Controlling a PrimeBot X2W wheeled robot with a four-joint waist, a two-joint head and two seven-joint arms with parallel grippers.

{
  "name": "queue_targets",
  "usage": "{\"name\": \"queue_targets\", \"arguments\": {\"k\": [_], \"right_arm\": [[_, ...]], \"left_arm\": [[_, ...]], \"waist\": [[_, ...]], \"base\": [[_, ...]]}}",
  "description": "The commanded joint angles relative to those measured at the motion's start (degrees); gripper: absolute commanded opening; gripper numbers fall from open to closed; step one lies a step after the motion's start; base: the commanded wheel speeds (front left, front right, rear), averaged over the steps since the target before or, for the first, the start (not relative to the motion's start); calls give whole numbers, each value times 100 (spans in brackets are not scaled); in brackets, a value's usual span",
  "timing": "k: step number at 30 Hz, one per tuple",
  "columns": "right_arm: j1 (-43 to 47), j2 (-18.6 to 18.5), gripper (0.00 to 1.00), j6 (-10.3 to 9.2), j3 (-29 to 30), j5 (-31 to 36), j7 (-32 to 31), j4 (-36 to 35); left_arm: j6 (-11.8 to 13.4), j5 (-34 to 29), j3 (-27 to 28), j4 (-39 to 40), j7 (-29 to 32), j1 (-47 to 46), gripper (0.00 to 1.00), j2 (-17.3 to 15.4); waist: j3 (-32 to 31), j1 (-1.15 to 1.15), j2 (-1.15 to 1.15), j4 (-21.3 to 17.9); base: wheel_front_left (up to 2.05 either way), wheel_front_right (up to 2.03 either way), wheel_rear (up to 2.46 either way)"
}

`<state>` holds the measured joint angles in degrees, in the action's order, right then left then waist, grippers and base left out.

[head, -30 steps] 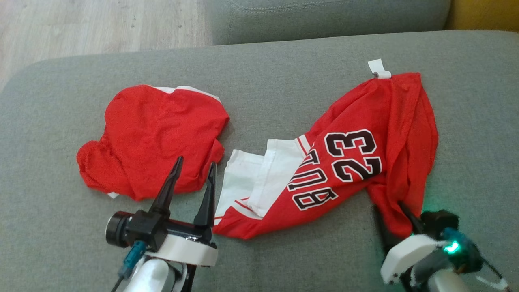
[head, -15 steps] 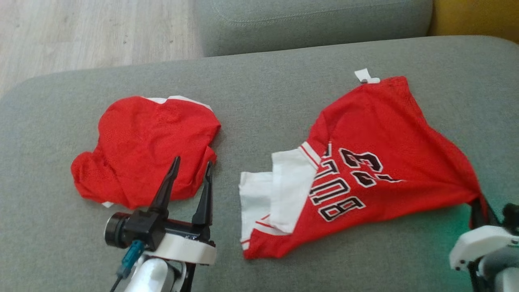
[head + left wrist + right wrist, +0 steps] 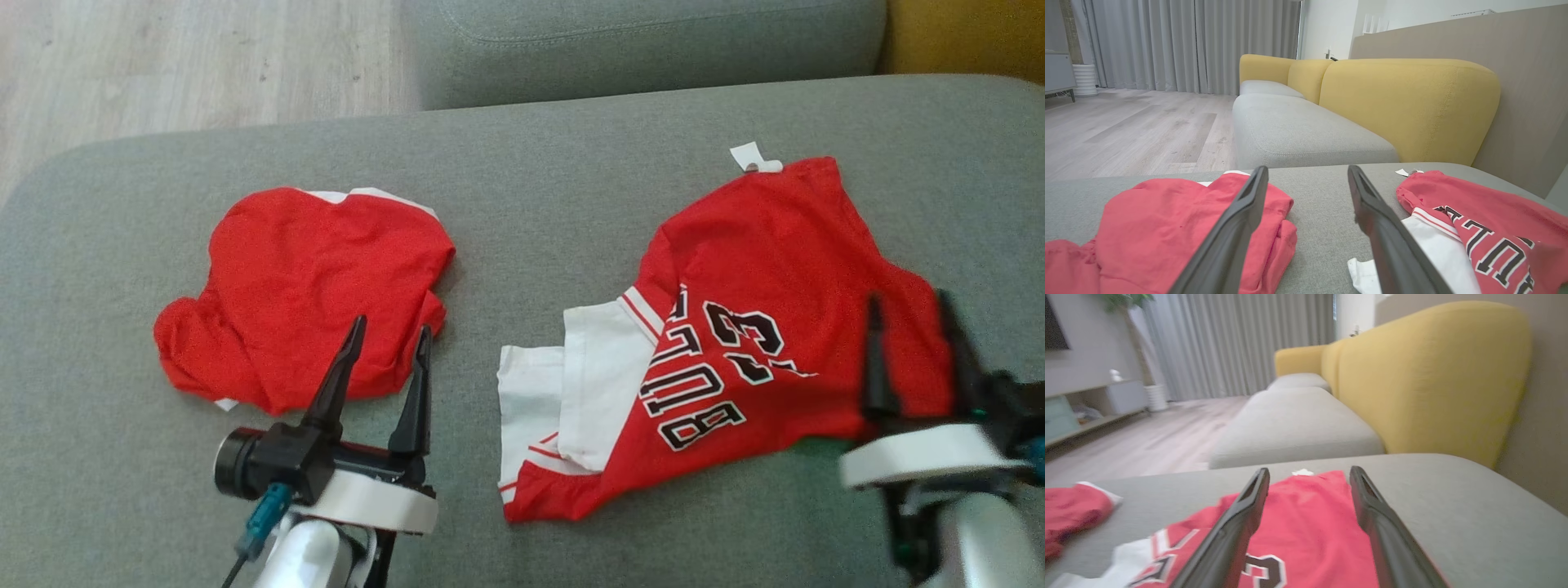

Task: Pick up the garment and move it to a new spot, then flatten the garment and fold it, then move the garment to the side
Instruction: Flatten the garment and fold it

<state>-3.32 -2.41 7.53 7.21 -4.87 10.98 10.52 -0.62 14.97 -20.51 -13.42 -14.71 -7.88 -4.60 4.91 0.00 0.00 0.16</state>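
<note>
Item: jersey [image 3: 759, 269], red, crumpled on sofa [image 3: 571, 204], lying under and just left of right end effector [image 3: 908, 298], whose fingers are spread and empty. Left end effector [image 3: 391, 325] spread, tips over red bundle [image 3: 310, 278]. To flatten: pinch outer corners, draw apart, unroll white flap [image 3: 604, 376]. Markings: "23", creased; letters "BUL", partly folded; tag [image 3: 753, 155] unreadable

The garment [image 3: 759, 269] by the seat cushion's right edge is red, with a white panel trimmed in thin red stripes and black lettering outlined in white (a small white tag [image 3: 751, 157] sits at its far corner). The second garment [image 3: 310, 286], near the left edge, is plain red with slivers of white. The seat cushion [image 3: 539, 188] is grey weave, the backrest [image 3: 1412, 106] mustard yellow, the floor [image 3: 163, 65] pale wood grain.
</note>
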Motion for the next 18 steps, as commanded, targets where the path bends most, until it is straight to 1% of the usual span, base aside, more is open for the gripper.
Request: {"name": "queue_targets", "arguments": {"k": [1, 4, 8, 12, 15, 17, 18], "right_arm": [[-113, -46, 100, -4, -382, -94, 126, -243], [13, -46, 100, -4, -762, -231, 252, -311], [45, -46, 100, -4, -917, -314, 318, -297], [28, -46, 100, -4, -939, -335, 363, -243], [-41, -46, 100, -4, -870, -341, 380, -203], [-110, -46, 100, -4, -820, -359, 388, -167], [-151, -46, 100, -4, -814, -369, 391, -149]], "left_arm": [[-52, -59, 213, 146, -29, -165, 100, 37], [-79, -75, 235, 144, -29, -183, 100, 58], [-165, -119, 194, 104, -29, -252, 100, 59], [-408, -123, -29, -54, 66, -563, 100, 19], [-619, 80, -385, -170, 615, -1059, 100, -90], [-674, 370, -741, -218, 1136, -1537, 100, -220], [-679, 601, -1033, -196, 1409, -1823, 100, -325]], "waist": [[-8, 0, 0, 16], [-1, 0, 0, 11], [56, 0, 0, -41], [167, 0, 0, -160], [281, 0, 0, -273], [351, 0, 0, -354], [388, 0, 0, -403]], "base": [[0, 0, 0], [0, 0, 0], [0, 0, 0], [0, 0, 0], [0, 0, 0], [0, 0, 0], [0, 0, 0]]}}
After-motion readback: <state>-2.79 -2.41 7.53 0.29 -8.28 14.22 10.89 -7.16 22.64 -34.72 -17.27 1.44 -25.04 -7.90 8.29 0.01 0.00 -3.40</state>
